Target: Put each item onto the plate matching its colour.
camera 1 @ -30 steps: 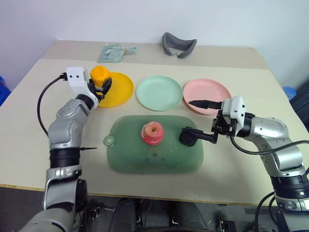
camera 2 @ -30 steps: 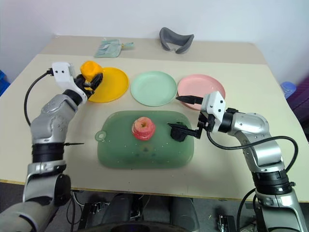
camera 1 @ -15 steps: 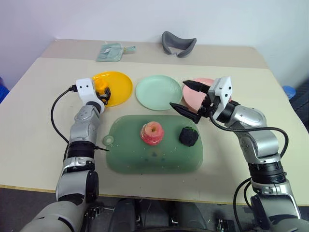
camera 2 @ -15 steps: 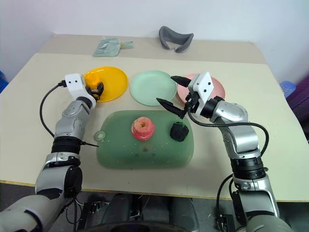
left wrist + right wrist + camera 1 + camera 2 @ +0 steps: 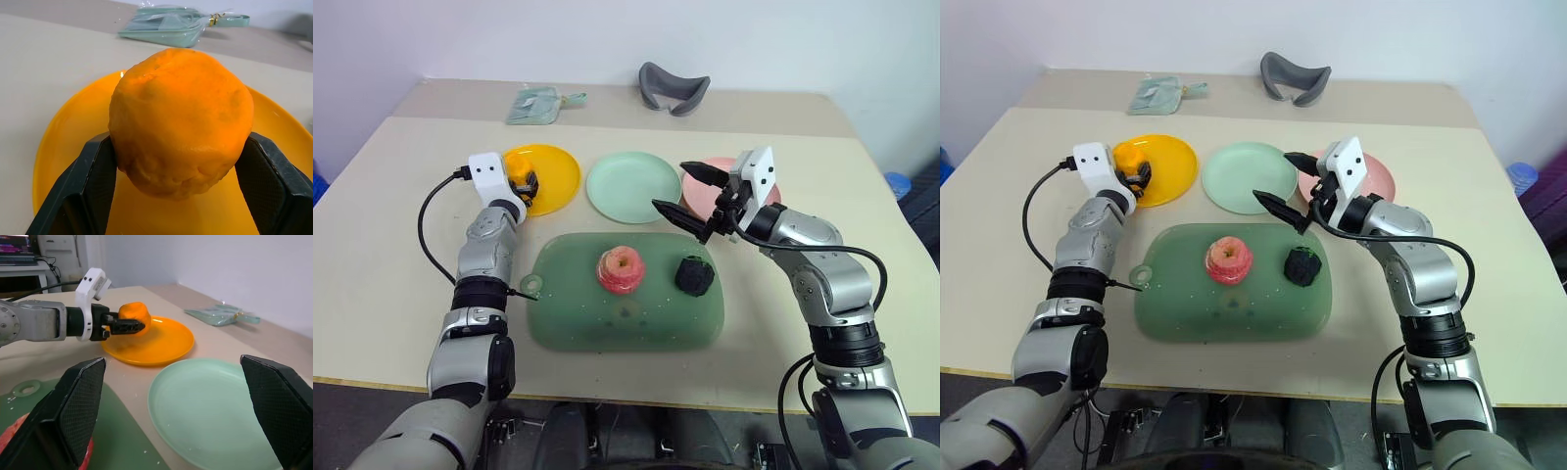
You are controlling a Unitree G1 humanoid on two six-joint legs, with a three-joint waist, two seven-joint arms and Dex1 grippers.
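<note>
On the beige table (image 5: 372,225), three round plates sit in a row: yellow plate (image 5: 553,176), mint green plate (image 5: 626,186) in the middle, pink plate (image 5: 705,191) toward the robot's right. Nearer the robot lies a translucent green board (image 5: 578,313).

Left gripper (image 5: 173,188) sits low over the near-left part of the yellow plate. Lumpy yellow-orange toy food (image 5: 181,120) sits between its two black fingers (image 5: 90,181), over the plate's surface. In the left wrist view the finger pads stand right at the item's sides; a narrow gap seems to show on one side, but I cannot tell for certain whether they press it or have let go. Whether the item rests on the plate also unclear.

Right gripper (image 5: 688,196) hovers above the table at the gap between mint green and pink plates, just beyond the board's far edge. Its fingers are spread wide, nothing between them.

Red-pink apple toy (image 5: 621,270) stands upright near the board's middle. Knobbly dark green toy (image 5: 694,277) sits on the board to its right, the two apart.

Far edge of table: grey curved cushion (image 5: 674,90); pale green wrapped packet (image 5: 540,104).
</note>
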